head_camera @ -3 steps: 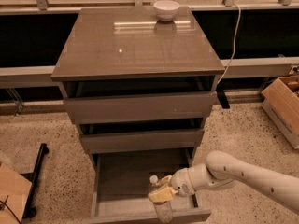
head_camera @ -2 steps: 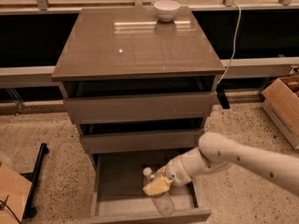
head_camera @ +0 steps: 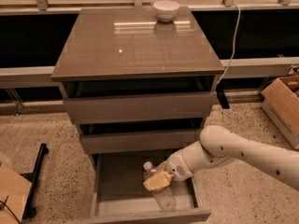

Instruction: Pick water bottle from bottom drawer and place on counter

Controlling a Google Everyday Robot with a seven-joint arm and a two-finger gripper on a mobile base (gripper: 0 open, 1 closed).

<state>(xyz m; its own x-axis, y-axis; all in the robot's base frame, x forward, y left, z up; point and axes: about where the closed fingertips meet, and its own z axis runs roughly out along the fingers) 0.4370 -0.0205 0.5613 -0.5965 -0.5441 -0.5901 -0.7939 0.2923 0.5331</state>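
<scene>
The water bottle (head_camera: 163, 197), clear with a white cap, is held tilted over the open bottom drawer (head_camera: 117, 183), cap toward the back. My gripper (head_camera: 158, 181) reaches in from the right on a white arm (head_camera: 243, 153) and is shut around the bottle's upper part, just below the cap. The bottle's lower end points toward the drawer's front panel. The counter (head_camera: 135, 45) is the glossy grey-brown top of the cabinet, above the two shut upper drawers (head_camera: 140, 107).
A white bowl (head_camera: 166, 9) stands at the back of the counter. A cardboard box (head_camera: 282, 101) sits on the floor at the right. Another cardboard piece (head_camera: 11, 190) and a black stand (head_camera: 36, 178) are at the left. A white cable (head_camera: 232, 41) hangs behind the cabinet.
My gripper has moved mostly upward. The bottle's cap has shifted the same way with it.
</scene>
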